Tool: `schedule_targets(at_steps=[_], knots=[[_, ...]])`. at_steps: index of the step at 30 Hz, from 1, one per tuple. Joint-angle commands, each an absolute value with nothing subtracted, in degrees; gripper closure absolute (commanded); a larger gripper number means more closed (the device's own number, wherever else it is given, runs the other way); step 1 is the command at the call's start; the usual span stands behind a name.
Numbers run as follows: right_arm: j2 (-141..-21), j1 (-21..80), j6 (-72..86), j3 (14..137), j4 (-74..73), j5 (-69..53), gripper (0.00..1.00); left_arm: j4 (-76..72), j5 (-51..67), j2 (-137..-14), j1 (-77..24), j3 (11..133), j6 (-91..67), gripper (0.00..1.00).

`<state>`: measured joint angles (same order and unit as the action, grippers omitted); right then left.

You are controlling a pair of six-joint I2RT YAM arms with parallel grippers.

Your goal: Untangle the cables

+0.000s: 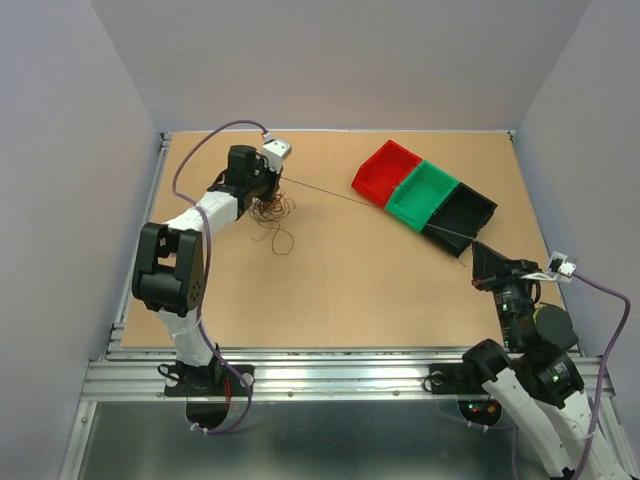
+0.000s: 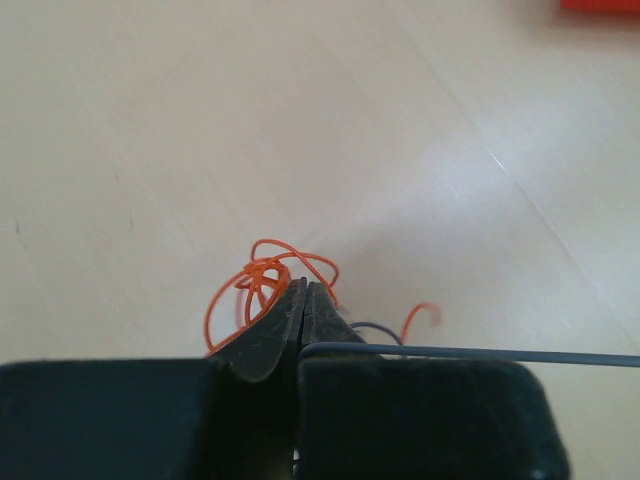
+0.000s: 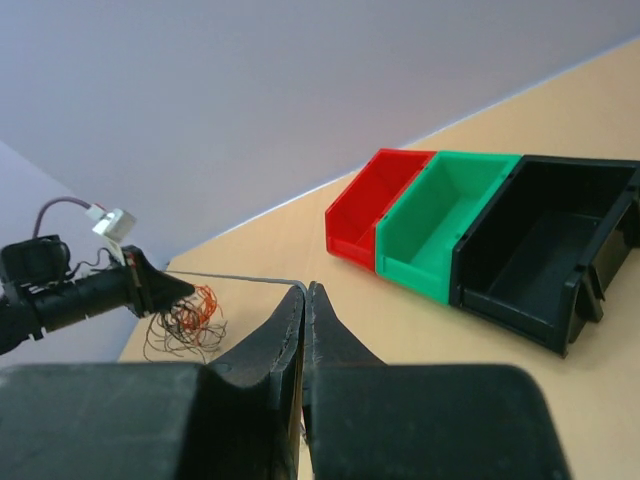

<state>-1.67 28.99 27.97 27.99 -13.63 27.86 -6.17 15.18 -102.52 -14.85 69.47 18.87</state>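
**Both jaws shut on one taut cable**

Top view: the left gripper [image 1: 270, 182] and the right gripper [image 1: 476, 250] hold a grey cable [image 1: 330, 195] tight between them. The tangle of cables [image 1: 272, 212] lies on the table [image 1: 340, 290] below the left gripper.

Left wrist: jaws pressed together, cable leaving rightward, orange loops [image 2: 265, 280] beyond the tips.

Right wrist: jaws closed on the cable's end.

The left arm [image 1: 205, 215] is reaching from its base toward 1 o'clock. Its wrist is pointing the left gripper [image 1: 276, 184] toward 3 o'clock. The fingers are pressing flat together, pinching a grey cable [image 1: 340, 197]. The right arm [image 1: 535, 375] is bending sharply at the elbow and is aiming the right gripper [image 1: 476, 246] toward 11 o'clock. Its fingers are clamping the same cable, tip against tip.
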Motion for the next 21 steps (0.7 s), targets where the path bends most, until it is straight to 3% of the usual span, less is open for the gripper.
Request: schedule_targets(at_steps=[1, 13, 17, 21], knots=[[0.53, 28.39, 29.0, 31.03, -9.49, 39.63, 0.99, -12.12, 10.8, -96.42, -4.68, 69.17, 9.42, 1.0], [0.53, 28.3, 37.35, 32.43, -15.82, 56.86, 0.99, -25.48, 7.82, -85.35, 8.88, 58.9, -4.48, 1.0], [0.53, 28.3, 37.0, 32.52, -15.91, 56.78, 0.99, -26.8, 10.46, -83.32, 9.05, 57.4, -4.83, 1.0], [0.26, 28.3, 31.24, 32.61, -14.51, 49.16, 0.99, -28.74, 23.15, -82.53, 8.62, 56.16, -2.99, 1.0]])
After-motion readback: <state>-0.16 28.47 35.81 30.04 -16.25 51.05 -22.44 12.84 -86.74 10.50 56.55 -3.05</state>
